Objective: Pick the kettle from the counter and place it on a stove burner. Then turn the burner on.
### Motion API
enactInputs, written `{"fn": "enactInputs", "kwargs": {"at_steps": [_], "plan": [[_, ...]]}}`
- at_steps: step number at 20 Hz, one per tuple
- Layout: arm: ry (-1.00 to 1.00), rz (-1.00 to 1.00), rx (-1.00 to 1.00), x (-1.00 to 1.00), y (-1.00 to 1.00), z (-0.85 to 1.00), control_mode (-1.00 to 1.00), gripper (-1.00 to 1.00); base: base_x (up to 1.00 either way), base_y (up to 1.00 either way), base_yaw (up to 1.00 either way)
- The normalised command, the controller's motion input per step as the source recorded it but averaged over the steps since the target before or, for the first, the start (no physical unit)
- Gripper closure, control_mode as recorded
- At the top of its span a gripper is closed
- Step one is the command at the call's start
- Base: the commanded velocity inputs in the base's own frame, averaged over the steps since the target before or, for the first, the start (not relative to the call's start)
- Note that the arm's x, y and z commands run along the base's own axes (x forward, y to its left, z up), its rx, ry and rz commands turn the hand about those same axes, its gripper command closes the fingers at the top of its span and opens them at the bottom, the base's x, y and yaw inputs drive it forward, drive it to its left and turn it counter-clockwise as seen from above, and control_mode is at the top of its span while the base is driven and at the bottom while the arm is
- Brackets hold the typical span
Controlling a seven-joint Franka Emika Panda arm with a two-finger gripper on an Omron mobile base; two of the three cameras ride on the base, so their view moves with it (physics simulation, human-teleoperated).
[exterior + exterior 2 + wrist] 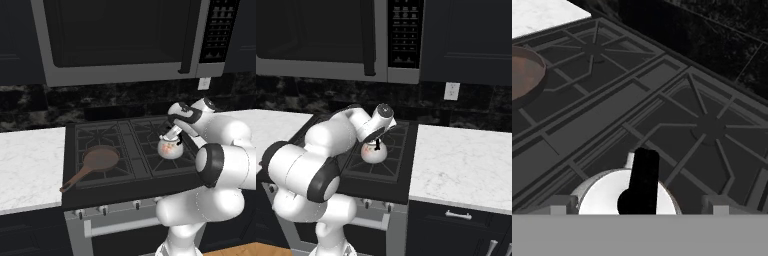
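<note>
Closest to the hand camera, at six o'clock in its view, sits the kettle [614, 196], its white-silver dome crossed by the black arched handle [643, 177], with the gripper [639, 206] straddling it; the two fingertips [561, 204] show as grey stubs on either side of the body. Whether the jaws are clamped on the handle or slack around it cannot be told from these pictures. From the left base camera the kettle [170, 148] appears on or just above the front right stove burner [172, 157], at about three o'clock from the centre of the cooktop, with the white arm bent over it. The right base camera shows the same, the kettle [373, 152] low over the black grate [387, 165] beneath the wrist. Across the cooktop, toward nine o'clock in the left base view, a brown frying pan [95, 163] rests on the front left burner. Beyond the stove the counter [461, 162] runs off to the right, bare where the kettle would have stood. Judged from this, the placing step is nearly complete. Next likely comes releasing the handle, lifting clear, then reaching down to the knobs [102, 209] along the stove's front edge to light this burner.
</note>
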Motion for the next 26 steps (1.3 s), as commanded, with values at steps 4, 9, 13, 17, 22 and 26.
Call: {"fn": "enactInputs", "kwargs": {"at_steps": [4, 9, 13, 17, 22, 26], "plan": [[0.0, 0.0, 0.0, -0.01, 0.0, 0.0, -1.0, -1.0, 0.0, 0.0, 0.0], [0.07, -0.04, -0.02, 0.0, 0.0, -0.01, -1.0, -1.0, 0.0, 0.0, 0.0], [0.08, -0.04, -0.05, 0.0, 0.0, -0.04, -1.0, -1.0, 0.0, 0.0, 0.0], [0.03, -0.04, -0.02, 0.0, 0.0, 0.02, -1.0, -1.0, 0.0, 0.0, 0.0], [0.0, -0.04, 0.0, -0.04, 0.0, 0.22, -1.0, -1.0, 0.0, 0.0, 0.0], [0.0, -0.05, 0.0, -0.33, -0.01, 0.1, -1.0, -1.0, 0.0, 0.0, 0.0]]}}
